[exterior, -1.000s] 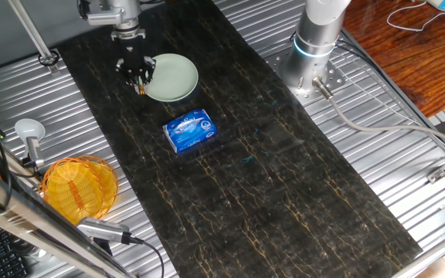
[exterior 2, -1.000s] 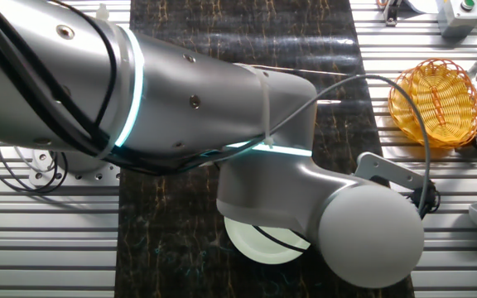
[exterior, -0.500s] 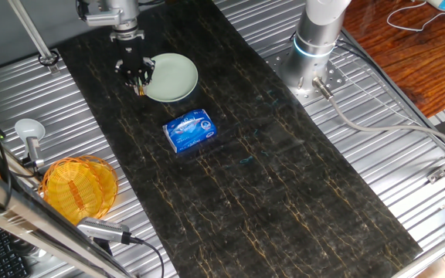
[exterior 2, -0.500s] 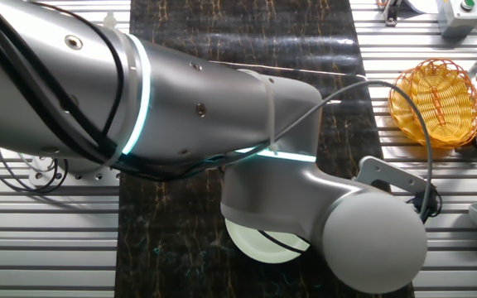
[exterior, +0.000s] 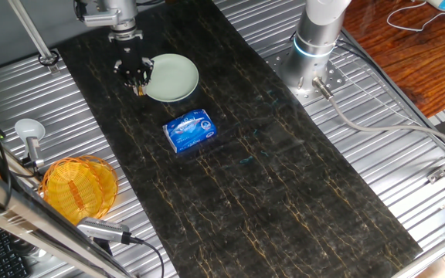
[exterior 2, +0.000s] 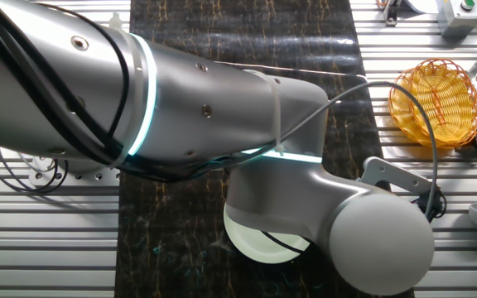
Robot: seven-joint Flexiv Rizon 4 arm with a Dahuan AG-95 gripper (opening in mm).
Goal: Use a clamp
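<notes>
We are seeing the black two-finger gripper (exterior: 136,73) hanging at the far left beside the pale green round plate (exterior: 173,76), seemingly pinching the tiny yellow-orange clamp (exterior: 139,90), prongs downward, directly beneath its fingertips.

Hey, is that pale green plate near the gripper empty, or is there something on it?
Empty. The plate shows a bare pale green surface; the gripper sits at its left edge, and the blue packet lies apart on the mat.
</notes>
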